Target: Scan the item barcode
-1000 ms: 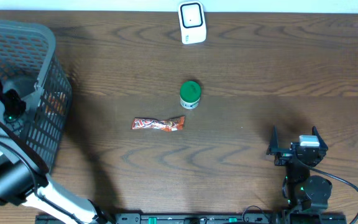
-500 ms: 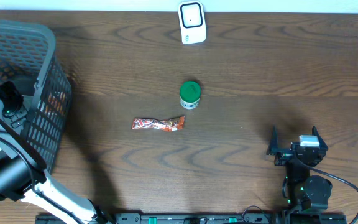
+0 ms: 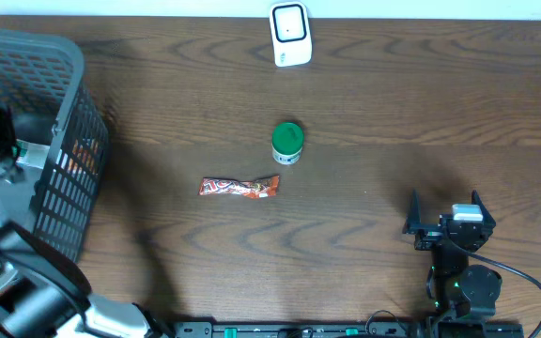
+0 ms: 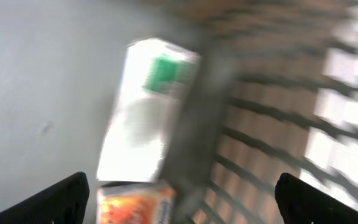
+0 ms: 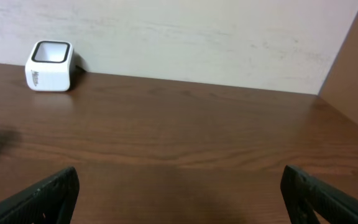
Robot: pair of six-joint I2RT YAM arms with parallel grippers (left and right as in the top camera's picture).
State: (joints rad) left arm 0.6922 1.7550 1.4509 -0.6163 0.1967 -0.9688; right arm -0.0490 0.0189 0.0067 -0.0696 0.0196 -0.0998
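inside the grey plastic mesh basket (image 3: 71,178): the left gripper (image 4: 185,199), fingers spread wide, nothing clamped between them. on the basket floor under it, hard against the ribbed wall, a white rectangular carton with a green mark (image 4: 145,112), lying flat, blurred. just beside the carton's near end, an orange printed packet (image 4: 135,202). outside the basket, to its right on the brown wooden table (image 3: 421,103): first a red and orange crinkled snack wrapper (image 3: 239,187), then a small green-lidded jar (image 3: 287,143) near it but apart, then a white boxy barcode scanner (image 3: 290,35) at the far edge. well to the right of the basket, by the near edge, the right gripper (image 5: 179,193), likewise splayed and empty.
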